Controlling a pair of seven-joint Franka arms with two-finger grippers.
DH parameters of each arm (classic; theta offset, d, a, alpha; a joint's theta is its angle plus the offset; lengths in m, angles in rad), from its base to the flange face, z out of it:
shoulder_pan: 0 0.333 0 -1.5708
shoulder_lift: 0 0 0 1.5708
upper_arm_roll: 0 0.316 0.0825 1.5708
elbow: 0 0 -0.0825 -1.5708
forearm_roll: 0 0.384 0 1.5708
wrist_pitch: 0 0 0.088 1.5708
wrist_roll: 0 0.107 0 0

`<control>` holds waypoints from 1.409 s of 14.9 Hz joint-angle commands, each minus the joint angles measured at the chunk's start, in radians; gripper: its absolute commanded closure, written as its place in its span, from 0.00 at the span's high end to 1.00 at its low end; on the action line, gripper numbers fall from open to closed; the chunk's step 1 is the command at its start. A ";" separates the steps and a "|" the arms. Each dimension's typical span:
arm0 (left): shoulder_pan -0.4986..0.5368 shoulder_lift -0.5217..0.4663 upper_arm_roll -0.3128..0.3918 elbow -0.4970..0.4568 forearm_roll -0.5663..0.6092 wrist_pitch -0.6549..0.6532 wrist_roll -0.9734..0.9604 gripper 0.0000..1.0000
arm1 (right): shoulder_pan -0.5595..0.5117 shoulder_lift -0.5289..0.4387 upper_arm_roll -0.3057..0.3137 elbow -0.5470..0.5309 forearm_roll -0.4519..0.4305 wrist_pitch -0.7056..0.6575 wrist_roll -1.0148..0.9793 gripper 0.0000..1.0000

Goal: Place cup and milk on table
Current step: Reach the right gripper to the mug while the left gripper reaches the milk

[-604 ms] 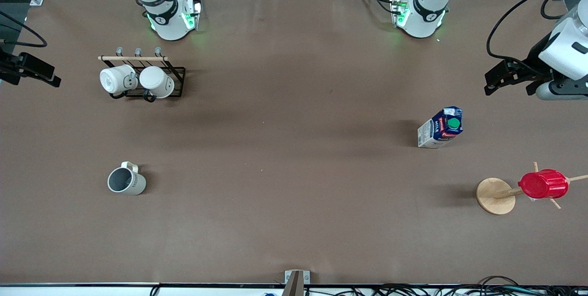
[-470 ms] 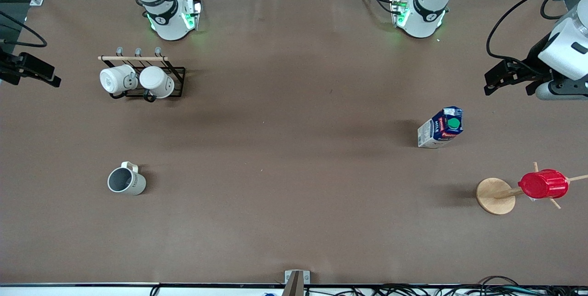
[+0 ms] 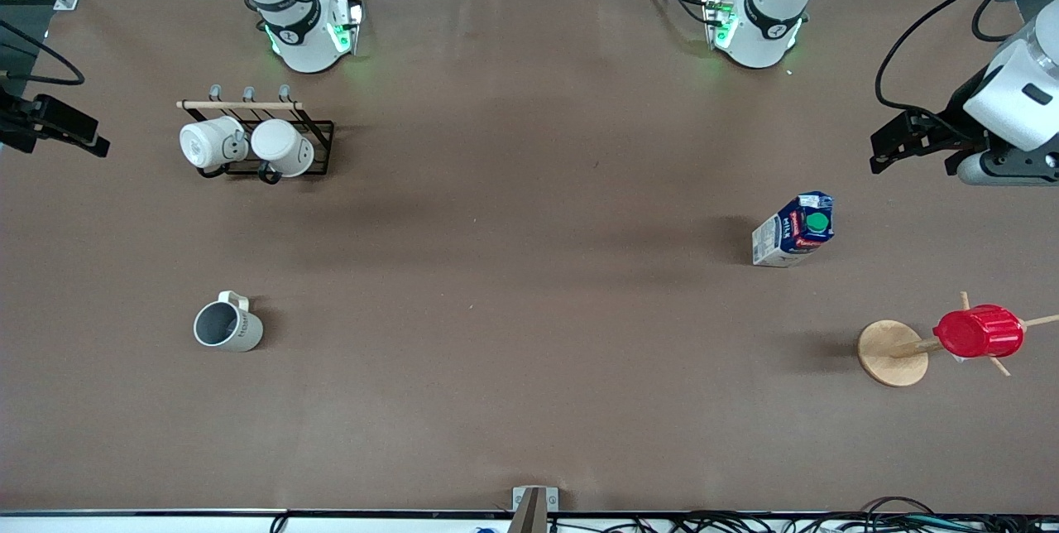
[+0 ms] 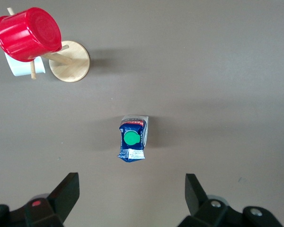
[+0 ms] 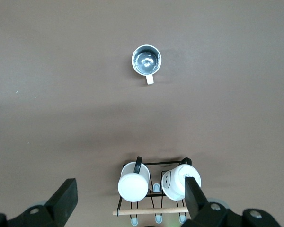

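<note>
- We are seeing the small cream-white mug with a grey interior, the cup (image 3: 227,325), standing upright on the matte brown table (image 3: 513,309) toward the right arm's end, fairly near the front edge.
- The small blue-and-white gable-top carton with a green cap, the milk (image 3: 794,229), is standing toward the left arm's end.
- The left gripper (image 4: 131,198) is hovering high over the table by the milk, jaws spread, empty.
- The right gripper (image 5: 131,201) is hovering over the black wire mug rack (image 3: 273,144), jaws spread.
- We are judging neither grasped yet; next, going down to the cup and the milk.
</note>
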 commanded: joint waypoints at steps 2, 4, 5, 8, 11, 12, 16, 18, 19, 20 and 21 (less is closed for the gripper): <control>0.003 0.036 0.000 0.004 -0.003 0.018 0.008 0.99 | -0.019 0.070 -0.004 -0.036 0.006 0.114 -0.062 1.00; 0.003 0.053 -0.002 -0.040 -0.003 0.069 0.017 0.99 | -0.020 0.124 -0.033 -0.073 0.006 0.212 -0.122 1.00; 0.004 0.053 -0.002 -0.074 -0.003 0.102 0.023 0.99 | -0.019 0.150 -0.046 -0.099 0.006 0.276 -0.128 1.00; 0.020 0.053 -0.002 -0.242 -0.003 0.294 0.028 0.98 | -0.022 0.246 -0.061 -0.149 0.006 0.436 -0.163 1.00; 0.021 0.053 -0.002 -0.364 -0.003 0.425 0.031 0.98 | -0.020 0.363 -0.064 -0.205 0.006 0.626 -0.168 1.00; 0.027 0.053 -0.002 -0.382 -0.001 0.431 0.042 0.98 | -0.019 0.389 -0.064 -0.228 0.006 0.695 -0.168 1.00; 0.041 0.048 -0.002 -0.481 -0.001 0.492 0.068 0.97 | -0.005 0.460 -0.064 -0.321 0.006 0.890 -0.185 1.00; 0.041 0.048 -0.002 -0.527 -0.001 0.527 0.068 0.97 | -0.011 0.492 -0.064 -0.323 0.005 0.932 -0.205 1.00; 0.041 0.048 -0.002 -0.540 -0.001 0.546 0.068 0.97 | -0.011 0.506 -0.064 -0.324 0.006 0.955 -0.206 1.00; 0.041 0.051 -0.002 -0.548 -0.001 0.557 0.068 0.97 | -0.011 0.521 -0.064 -0.324 0.006 0.978 -0.206 1.00; 0.041 0.053 -0.002 -0.556 -0.003 0.569 0.068 0.97 | -0.009 0.536 -0.064 -0.323 0.006 0.995 -0.205 0.99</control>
